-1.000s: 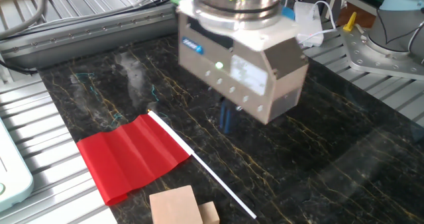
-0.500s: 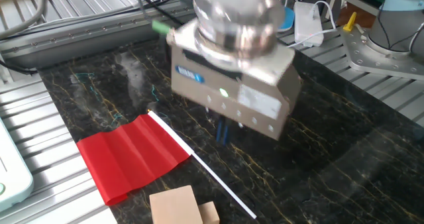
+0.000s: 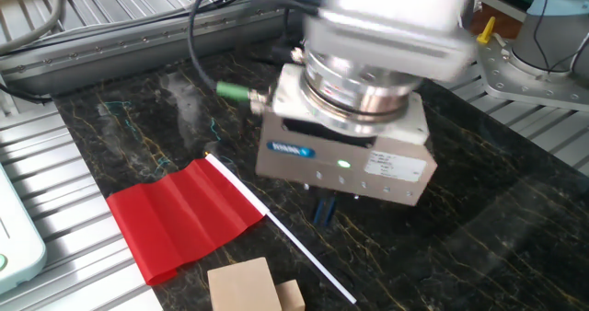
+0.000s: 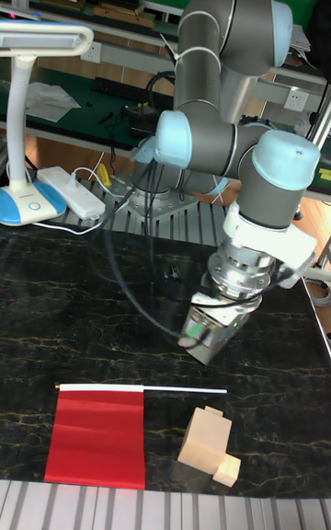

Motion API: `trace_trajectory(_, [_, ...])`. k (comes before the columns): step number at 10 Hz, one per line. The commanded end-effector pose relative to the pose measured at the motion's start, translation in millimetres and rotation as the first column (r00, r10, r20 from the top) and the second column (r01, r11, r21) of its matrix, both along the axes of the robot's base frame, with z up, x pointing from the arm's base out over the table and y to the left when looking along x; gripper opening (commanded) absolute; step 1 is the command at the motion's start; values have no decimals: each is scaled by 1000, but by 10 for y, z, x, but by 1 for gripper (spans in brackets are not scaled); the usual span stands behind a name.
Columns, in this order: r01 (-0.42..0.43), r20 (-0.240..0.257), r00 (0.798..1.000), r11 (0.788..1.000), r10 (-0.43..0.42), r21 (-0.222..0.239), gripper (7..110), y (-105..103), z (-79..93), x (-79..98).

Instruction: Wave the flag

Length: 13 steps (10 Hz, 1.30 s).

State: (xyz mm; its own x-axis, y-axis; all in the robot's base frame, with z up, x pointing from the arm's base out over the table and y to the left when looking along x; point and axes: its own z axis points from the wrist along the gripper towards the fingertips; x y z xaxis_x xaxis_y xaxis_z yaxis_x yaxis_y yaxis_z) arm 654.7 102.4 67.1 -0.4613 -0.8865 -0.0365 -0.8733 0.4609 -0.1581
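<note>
The red flag (image 3: 184, 214) lies flat on the dark marble table (image 3: 460, 247), its thin white stick (image 3: 294, 247) running toward the front right. My gripper (image 3: 324, 210) hangs just behind the stick's middle, above the table and apart from the stick. Its blue fingers (image 3: 321, 210) show as one narrow pair close together with nothing between them. In the tall fixed view the flag (image 4: 97, 438) lies at the front left, its stick (image 4: 184, 390) just in front of the gripper (image 4: 199, 355).
Three pale wooden blocks (image 3: 244, 288) stand at the table's front edge beside the stick's free end, also in the tall view as wooden blocks (image 4: 207, 443). A desk lamp (image 4: 28, 125) and a power strip (image 4: 69, 191) stand at the back left. Metal rails (image 3: 37, 173) border the table.
The gripper has turned about its vertical axis and moved forward toward the stick, with motion blur on the arm. The flag and blocks have not moved.
</note>
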Motion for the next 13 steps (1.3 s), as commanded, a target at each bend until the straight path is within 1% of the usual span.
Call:
trace_trajectory(1, [-243, 75, 966, 969, 246, -47, 7, -88, -42, 107])
trace_trajectory(2, [-232, 70, 969, 971, 235, -58, 7, -187, -43, 82])
trace_trajectory(3, [-223, 65, 971, 971, 229, -89, 7, -325, -37, 73])
trace_trajectory(4, [-205, 80, 974, 975, 212, -82, 7, -383, -31, 112])
trace_trajectory(5, [-194, 76, 978, 981, 196, -32, 7, -339, -46, 95])
trace_trajectory(6, [-198, 68, 978, 980, 199, -15, 7, -326, -53, 83])
trace_trajectory(7, [-198, 57, 978, 980, 199, -14, 7, -328, -59, 57])
trace_trajectory(8, [-185, 30, 982, 982, 184, 29, 7, -241, -76, -34])
trace_trajectory(9, [-155, 9, 988, 985, 154, 81, 7, -131, -84, -111])
trace_trajectory(10, [-107, -27, 993, 986, 111, 125, 7, -49, -90, -206])
trace_trajectory(11, [-54, -69, 995, 982, 67, 180, 7, 66, -86, -308])
trace_trajectory(12, [18, -112, 994, 975, 7, 220, 7, 158, -76, -390])
trace_trajectory(13, [125, -163, 983, 969, -90, 214, 7, 150, -70, -469])
